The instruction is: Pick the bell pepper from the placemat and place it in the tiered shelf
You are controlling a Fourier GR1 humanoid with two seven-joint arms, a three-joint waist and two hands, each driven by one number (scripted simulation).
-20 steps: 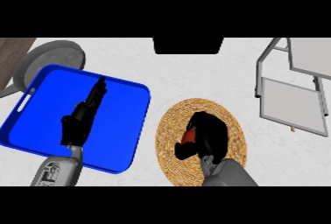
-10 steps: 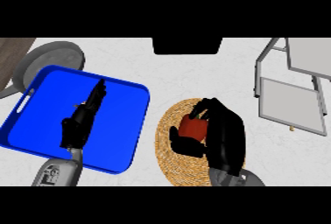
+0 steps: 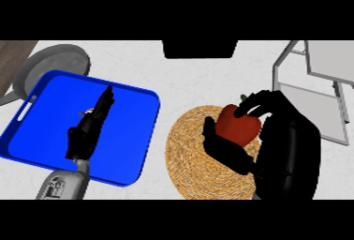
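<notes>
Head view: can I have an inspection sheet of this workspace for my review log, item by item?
Surface: white marbled counter.
Job's things: red bell pepper held in the right hand, over the far right edge of the round woven straw placemat; grey-framed tiered shelf at the right, pepper not yet in it.
Clutter: blue rectangular tray at the left; grey round frying pan beyond it.
Hands: right hand curled round the pepper; left hand open, fingers straight, over the tray.
Cables: nothing seen.
Surroundings: black box-like object at the counter's far edge; brown wooden surface in the far left corner.
</notes>
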